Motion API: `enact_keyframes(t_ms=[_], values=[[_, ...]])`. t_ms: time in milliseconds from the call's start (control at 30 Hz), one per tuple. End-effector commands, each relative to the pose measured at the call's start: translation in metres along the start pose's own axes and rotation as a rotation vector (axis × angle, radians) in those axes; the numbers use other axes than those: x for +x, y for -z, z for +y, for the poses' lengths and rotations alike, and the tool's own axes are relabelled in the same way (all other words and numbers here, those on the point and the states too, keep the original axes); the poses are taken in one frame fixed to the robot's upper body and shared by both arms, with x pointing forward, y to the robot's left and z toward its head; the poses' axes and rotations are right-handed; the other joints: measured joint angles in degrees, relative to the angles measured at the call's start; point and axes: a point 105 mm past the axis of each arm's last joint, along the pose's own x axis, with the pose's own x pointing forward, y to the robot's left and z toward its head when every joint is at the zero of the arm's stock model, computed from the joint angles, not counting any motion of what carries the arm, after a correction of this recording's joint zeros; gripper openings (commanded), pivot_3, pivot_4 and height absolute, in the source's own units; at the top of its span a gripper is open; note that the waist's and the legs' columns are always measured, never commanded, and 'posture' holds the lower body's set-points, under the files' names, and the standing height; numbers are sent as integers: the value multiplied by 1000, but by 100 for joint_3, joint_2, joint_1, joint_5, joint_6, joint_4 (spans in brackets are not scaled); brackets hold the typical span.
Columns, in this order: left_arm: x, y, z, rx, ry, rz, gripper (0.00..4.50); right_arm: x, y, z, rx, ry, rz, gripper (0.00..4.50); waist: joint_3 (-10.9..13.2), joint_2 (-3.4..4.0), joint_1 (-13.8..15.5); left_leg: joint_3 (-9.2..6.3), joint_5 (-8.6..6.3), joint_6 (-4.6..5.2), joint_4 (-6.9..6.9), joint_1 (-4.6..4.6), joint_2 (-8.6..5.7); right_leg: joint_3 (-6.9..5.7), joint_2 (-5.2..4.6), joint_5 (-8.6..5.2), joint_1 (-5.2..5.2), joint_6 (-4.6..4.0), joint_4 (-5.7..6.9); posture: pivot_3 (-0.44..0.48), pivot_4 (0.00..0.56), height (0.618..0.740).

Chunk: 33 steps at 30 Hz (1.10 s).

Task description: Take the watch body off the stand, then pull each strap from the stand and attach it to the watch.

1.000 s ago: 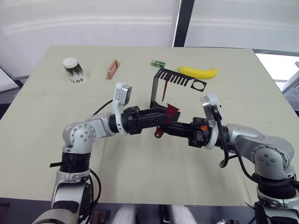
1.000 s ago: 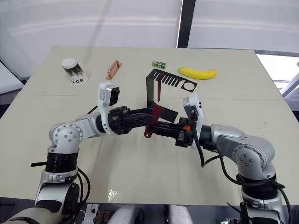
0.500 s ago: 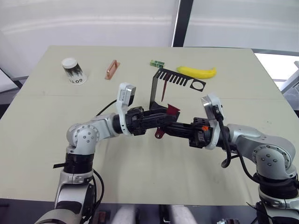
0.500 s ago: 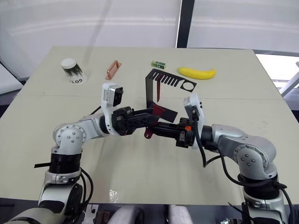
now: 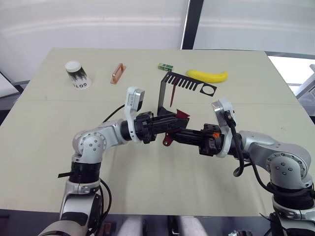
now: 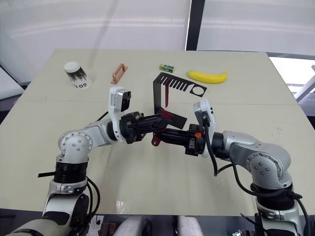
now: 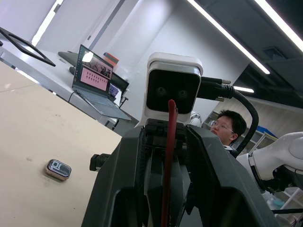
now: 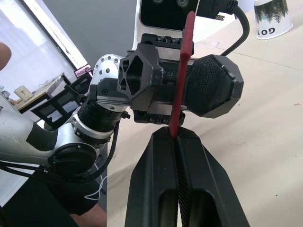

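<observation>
A dark red strap is held up off the table, just in front of the black stand. It is pinched at one end by the right gripper, whose two fingers are squeezed tight on it. The same strap is also between the fingers of the left gripper, which are still closing on it where the two grippers meet. A second dark red strap is seen hanging from the comb-like top arm of the stand. In the left wrist view, the watch body is seen lying flat on the table, apart from both grippers. Behind the stand, a yellow banana and a small green block are laid near the far edge. Further along from the stand, a copper-coloured bar and an upside-down paper cup are placed. A person with glasses is seen in the background.
</observation>
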Motion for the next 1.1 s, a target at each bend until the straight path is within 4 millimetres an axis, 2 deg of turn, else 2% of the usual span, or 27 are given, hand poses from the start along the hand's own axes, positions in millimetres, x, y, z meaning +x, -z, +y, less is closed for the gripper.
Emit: enact_keyframes(t_ms=[33,67,167,200,233,1100], values=[[3,-5,-8,17,45,-21,1440,0,-4,6,-16,-18,-7,0,0,0,-1,0,0,0,0,0,0,0,0,0,0,0,0,0,150,740],[3,-5,-8,14,49,-26,1440,0,-4,6,-16,-17,-8,0,0,0,-1,0,0,0,0,0,0,0,0,0,0,0,0,0,150,740],[3,-6,-9,14,52,-36,594,-1,-4,6,-15,-15,-9,0,0,0,1,0,0,0,0,0,0,0,0,0,0,0,0,0,150,740],[3,-6,-9,12,55,-41,112,-1,-3,6,-14,-15,-9,0,0,0,0,0,0,0,0,0,0,0,0,0,0,0,0,0,150,740],[3,-6,-9,9,57,-43,41,0,-3,6,-15,-14,-9,0,0,0,-1,0,0,0,0,0,0,0,0,0,0,0,-1,0,150,740],[0,-8,-7,7,60,-48,41,-5,-7,11,-64,20,-25,0,0,0,0,0,0,0,-1,-1,0,0,0,0,0,0,-3,0,150,740]])
